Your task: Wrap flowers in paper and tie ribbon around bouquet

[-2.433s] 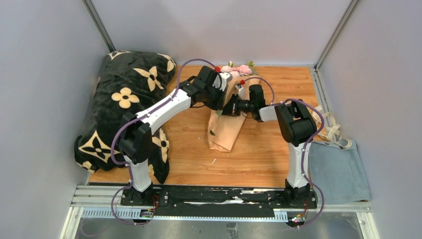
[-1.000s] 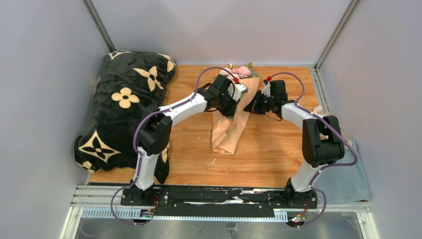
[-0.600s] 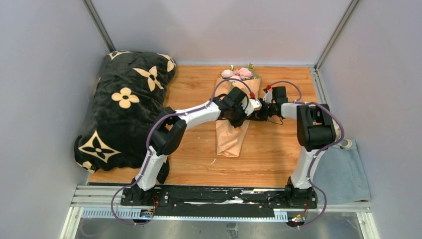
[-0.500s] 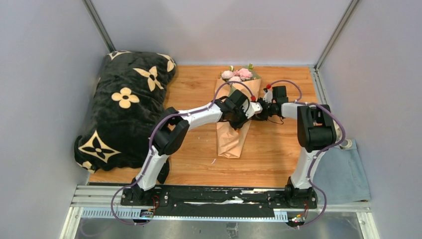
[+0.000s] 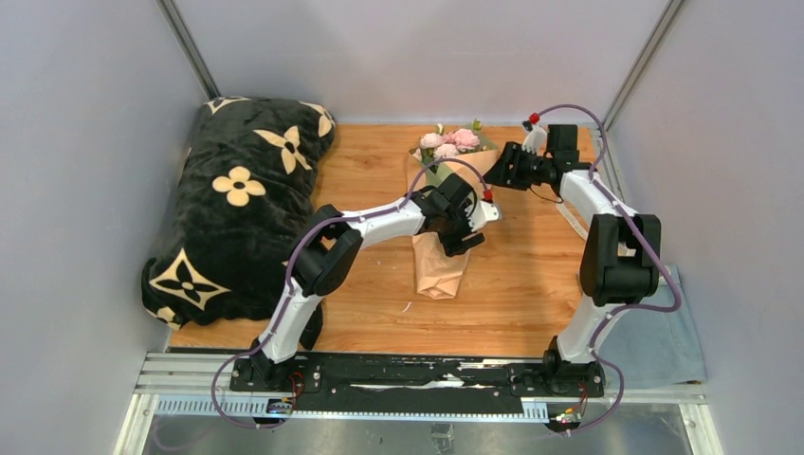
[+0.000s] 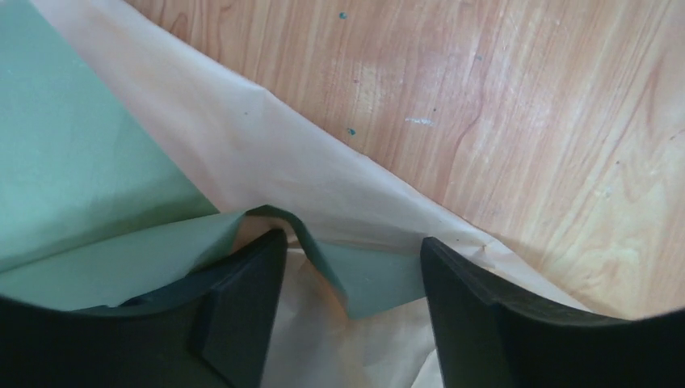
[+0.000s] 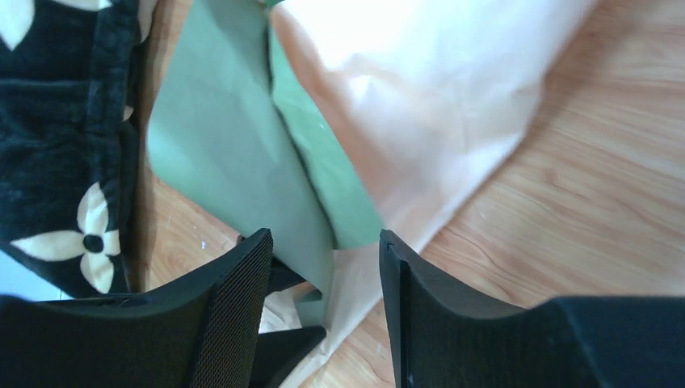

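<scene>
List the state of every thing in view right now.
bouquet: lying on the table, flowers at its far end.
paper: wrapped in a cone, green inner fold loose.
left gripper: open, straddling the paper's fold.
right gripper: open, holding nothing.
blanket: heaped at the left.
cloth: spread flat at the right.

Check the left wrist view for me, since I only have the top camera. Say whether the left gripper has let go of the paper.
Observer: The left gripper is open. A green fold of the paper lies between its jaws, and they are not closed on it.
Operator: Now report the right one.
Observer: Its wrist view shows the right gripper open too, with nothing pinched. The paper's green inner face and peach outer face lie beyond the jaws.
</scene>
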Action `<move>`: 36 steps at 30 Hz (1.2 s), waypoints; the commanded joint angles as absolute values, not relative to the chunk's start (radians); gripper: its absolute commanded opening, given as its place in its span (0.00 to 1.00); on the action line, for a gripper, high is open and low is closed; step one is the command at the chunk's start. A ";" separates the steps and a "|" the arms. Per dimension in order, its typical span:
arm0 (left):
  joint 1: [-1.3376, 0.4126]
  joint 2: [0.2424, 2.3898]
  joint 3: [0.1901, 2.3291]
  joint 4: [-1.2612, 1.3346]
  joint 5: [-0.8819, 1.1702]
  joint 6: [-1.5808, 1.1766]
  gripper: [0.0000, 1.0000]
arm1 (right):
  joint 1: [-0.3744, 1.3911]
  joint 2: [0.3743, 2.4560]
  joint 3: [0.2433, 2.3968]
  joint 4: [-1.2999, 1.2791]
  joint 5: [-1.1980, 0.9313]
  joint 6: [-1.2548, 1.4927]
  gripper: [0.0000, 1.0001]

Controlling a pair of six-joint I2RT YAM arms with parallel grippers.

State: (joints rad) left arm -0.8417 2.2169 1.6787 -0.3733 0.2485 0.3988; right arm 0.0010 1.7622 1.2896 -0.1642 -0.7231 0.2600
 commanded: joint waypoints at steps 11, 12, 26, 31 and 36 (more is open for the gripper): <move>-0.879 2.201 1.655 -0.401 0.230 0.610 1.00 | 0.181 1.876 1.393 -0.270 -0.851 0.134 0.62; -0.880 2.201 1.652 -0.401 0.227 0.612 1.00 | 0.188 1.885 1.391 -0.276 -0.835 0.127 0.62; -0.880 2.186 1.650 -0.422 0.218 0.610 1.00 | 0.242 2.004 1.421 -0.336 -0.746 0.032 0.18; -0.880 2.141 1.702 -0.544 0.285 0.595 1.00 | 0.209 2.013 1.393 -0.283 -0.784 0.058 0.00; -0.879 2.107 1.739 -0.624 0.333 0.620 1.00 | 0.190 2.032 1.376 -0.242 -0.816 0.078 0.00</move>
State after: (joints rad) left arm -0.8635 2.1918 1.6852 -0.5003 0.2855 0.5678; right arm 0.2066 1.9865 1.4078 -0.2916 -0.8841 0.0959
